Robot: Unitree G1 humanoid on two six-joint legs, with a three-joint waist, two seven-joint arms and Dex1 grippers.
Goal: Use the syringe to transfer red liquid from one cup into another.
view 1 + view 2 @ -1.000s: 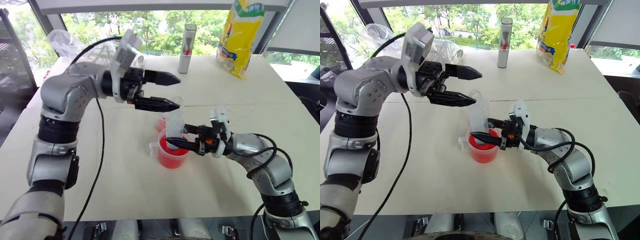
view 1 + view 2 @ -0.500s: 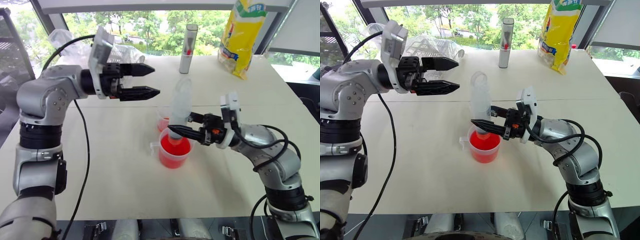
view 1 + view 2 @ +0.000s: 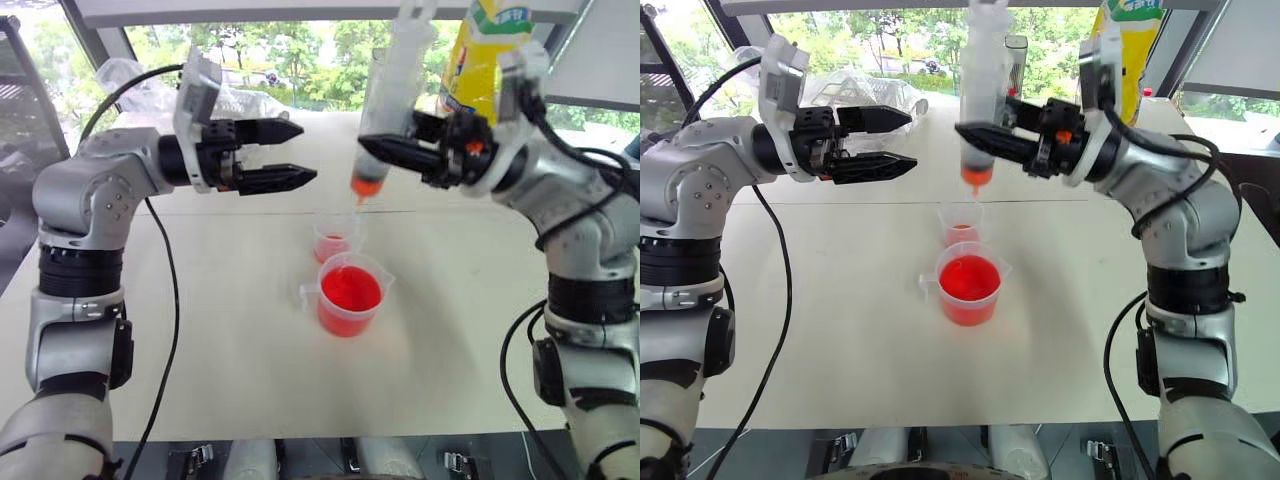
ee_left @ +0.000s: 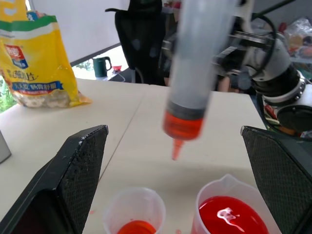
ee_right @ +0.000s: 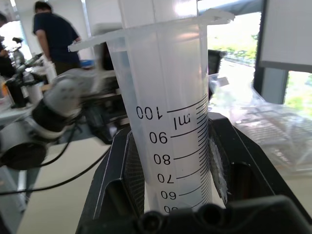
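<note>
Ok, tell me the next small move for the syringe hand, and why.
Probably lower the syringe straight down toward the small clear cup. The right gripper holds it upright, a little red liquid in its tip, roughly above that cup rather than the measuring cup.

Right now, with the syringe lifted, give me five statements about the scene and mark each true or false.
1. The right gripper is shut on the syringe. True.
2. The left gripper holds the small cup. False: it is open and holds nothing.
3. The syringe's nozzle dips into the measuring cup. False: it hangs above both cups.
4. The small cup holds some red liquid. True.
5. The yellow bag lies flat. False: it stands upright.
</note>
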